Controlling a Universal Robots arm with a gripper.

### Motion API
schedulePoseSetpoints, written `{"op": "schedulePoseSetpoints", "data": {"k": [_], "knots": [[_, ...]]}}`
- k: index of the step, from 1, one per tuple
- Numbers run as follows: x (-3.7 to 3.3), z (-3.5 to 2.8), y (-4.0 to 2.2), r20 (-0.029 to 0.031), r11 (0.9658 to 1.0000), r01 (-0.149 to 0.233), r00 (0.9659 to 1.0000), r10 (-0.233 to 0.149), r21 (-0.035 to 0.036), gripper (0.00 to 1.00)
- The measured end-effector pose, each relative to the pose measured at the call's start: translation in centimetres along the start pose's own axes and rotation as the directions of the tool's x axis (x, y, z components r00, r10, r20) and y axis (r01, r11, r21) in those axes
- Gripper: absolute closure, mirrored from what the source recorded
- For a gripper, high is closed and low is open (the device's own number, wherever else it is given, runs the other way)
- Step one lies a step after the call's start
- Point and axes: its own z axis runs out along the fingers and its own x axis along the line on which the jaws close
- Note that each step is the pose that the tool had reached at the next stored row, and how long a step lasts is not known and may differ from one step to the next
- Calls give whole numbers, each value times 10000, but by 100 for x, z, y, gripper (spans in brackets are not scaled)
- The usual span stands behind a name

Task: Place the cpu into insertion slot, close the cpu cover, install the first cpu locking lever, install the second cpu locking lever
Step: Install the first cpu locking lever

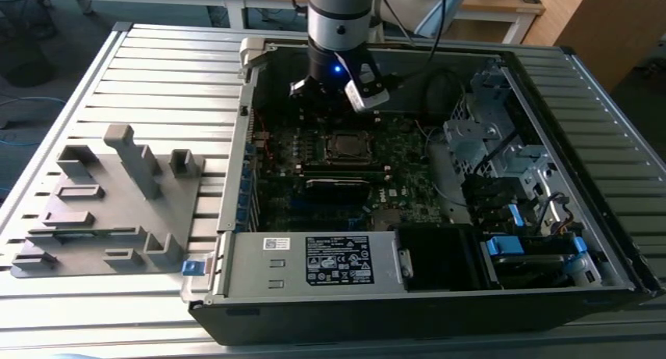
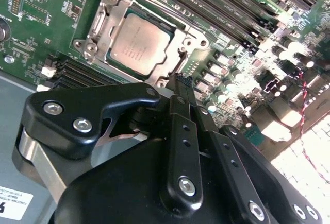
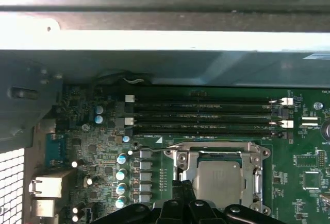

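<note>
One claw [image 2: 179, 81], closed on nothing you could see, hung just beside the cpu [image 2: 138, 42], seated in the insertion slot [image 1: 344, 146], cpu cover [image 2: 104, 17] down.

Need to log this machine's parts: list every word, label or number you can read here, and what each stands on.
No text reads clearly enough to quote.
Large white label on the grey metal power supply box: print too small.
Small white sticker beside it: too small.
Dull silver-grey square cpu: faint printed lines, blurred.
Dark green motherboard: white markings, too small.
</note>
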Motion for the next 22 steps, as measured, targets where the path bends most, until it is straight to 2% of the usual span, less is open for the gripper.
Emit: {"op": "schedulePoseSetpoints", "data": {"k": [16, 22], "knots": [[228, -3, -5, 6, 10000, -1, 10000, 1, -1, 89], [257, -9, -5, 7, 10000, 2, 10000, -2, 1, 89]]}}
